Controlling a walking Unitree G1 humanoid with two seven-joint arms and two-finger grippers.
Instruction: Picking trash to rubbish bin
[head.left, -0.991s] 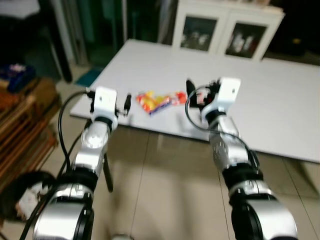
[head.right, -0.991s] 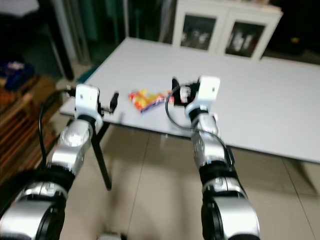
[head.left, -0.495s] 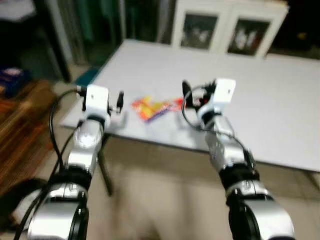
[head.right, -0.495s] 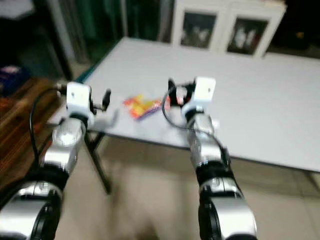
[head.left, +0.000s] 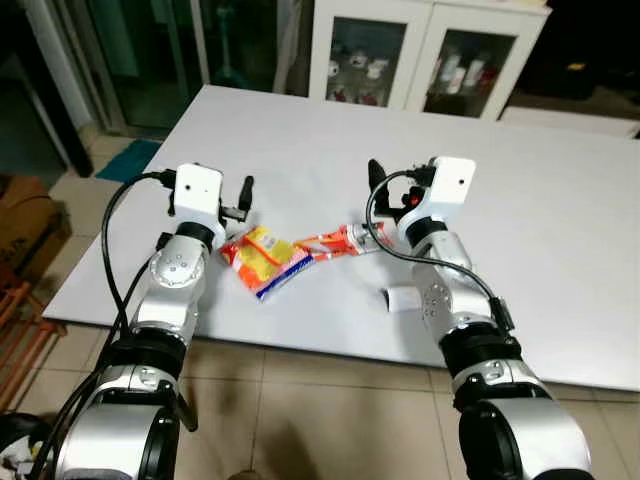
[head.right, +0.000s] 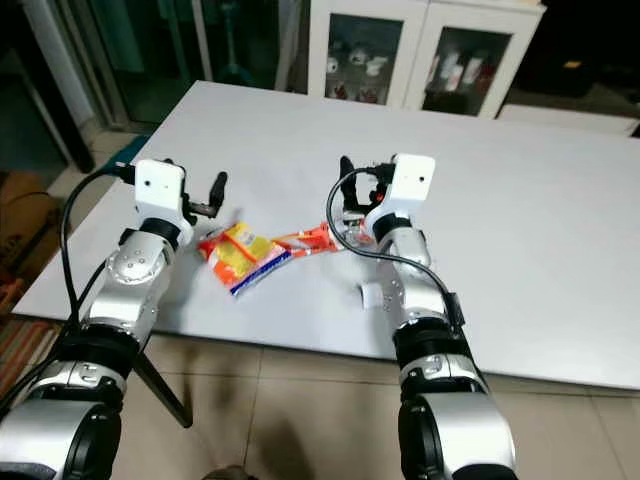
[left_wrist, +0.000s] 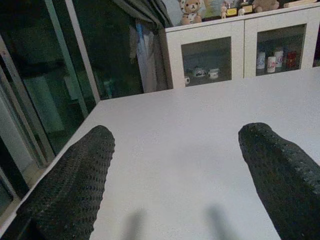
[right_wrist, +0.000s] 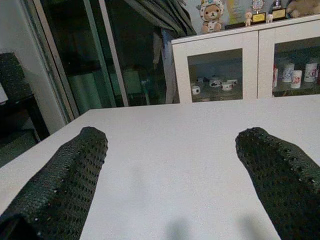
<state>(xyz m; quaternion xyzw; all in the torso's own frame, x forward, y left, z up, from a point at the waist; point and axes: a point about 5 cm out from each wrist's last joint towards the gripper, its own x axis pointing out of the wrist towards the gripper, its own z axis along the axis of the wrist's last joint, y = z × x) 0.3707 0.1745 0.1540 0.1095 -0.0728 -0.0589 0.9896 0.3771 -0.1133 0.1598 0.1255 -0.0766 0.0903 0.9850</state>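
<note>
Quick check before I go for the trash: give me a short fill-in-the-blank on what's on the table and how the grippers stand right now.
1. The snack wrappers lie on the white ____.
2. Both the left gripper and the right gripper have their fingers ____.
3. The wrappers lie ____ the two grippers.
4. Behind the table stands a white ____ with glass doors.

Missing words: table; open; between; cabinet

No text, brand, number or sign can be read anywhere. The yellow and red snack wrapper on the white tabletop carries bright printing, but it is too small and blurred to make out (the same holds for the thin red wrapper touching it). The cups and small framed items behind the glass cabinet doors show no readable marks either.
</note>
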